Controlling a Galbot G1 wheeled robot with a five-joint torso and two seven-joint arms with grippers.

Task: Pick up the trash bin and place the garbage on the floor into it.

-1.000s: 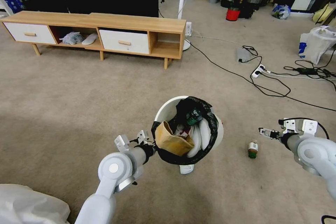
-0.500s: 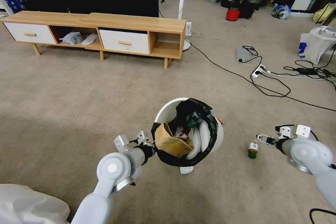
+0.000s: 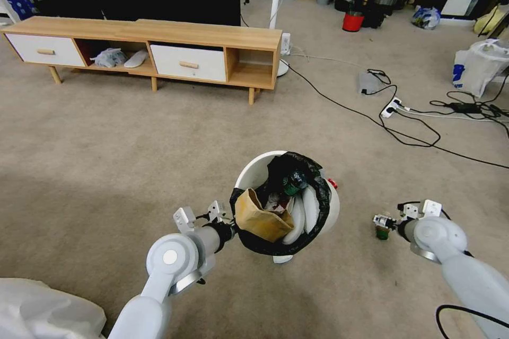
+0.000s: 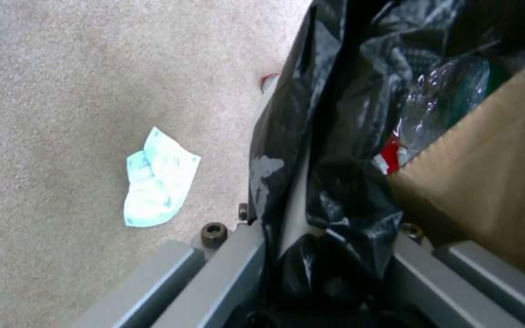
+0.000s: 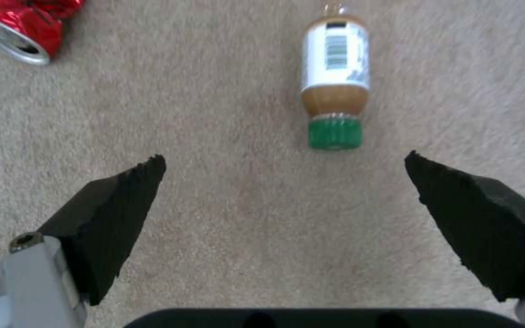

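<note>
My left gripper (image 3: 229, 222) is shut on the near rim of the white trash bin (image 3: 331, 206) and holds it above the floor (image 3: 132, 169). In the left wrist view the gripper (image 4: 326, 228) pinches the rim and its black bag (image 4: 335, 114). A brown carton (image 3: 260, 217), a green bottle and white pieces lie inside. My right gripper (image 3: 383, 221) hangs open just over a small brown bottle with a green cap (image 3: 382, 232) lying on the carpet. In the right wrist view the bottle (image 5: 335, 82) is a little beyond the spread fingertips (image 5: 147, 173). A crushed red can (image 5: 23, 25) lies farther off. A tissue (image 4: 156, 182) lies under the bin.
A low wooden cabinet (image 3: 159, 47) stands ahead on the left. Cables and a power strip (image 3: 392, 108) cross the carpet on the right, near a large white plastic bag (image 3: 477, 69). A red bucket (image 3: 352, 21) stands far back. Another white bag (image 3: 42, 312) lies by my left side.
My right gripper has come almost straight down, from high above the bottle to just over it. The left gripper and the bin have sunk slightly.
</note>
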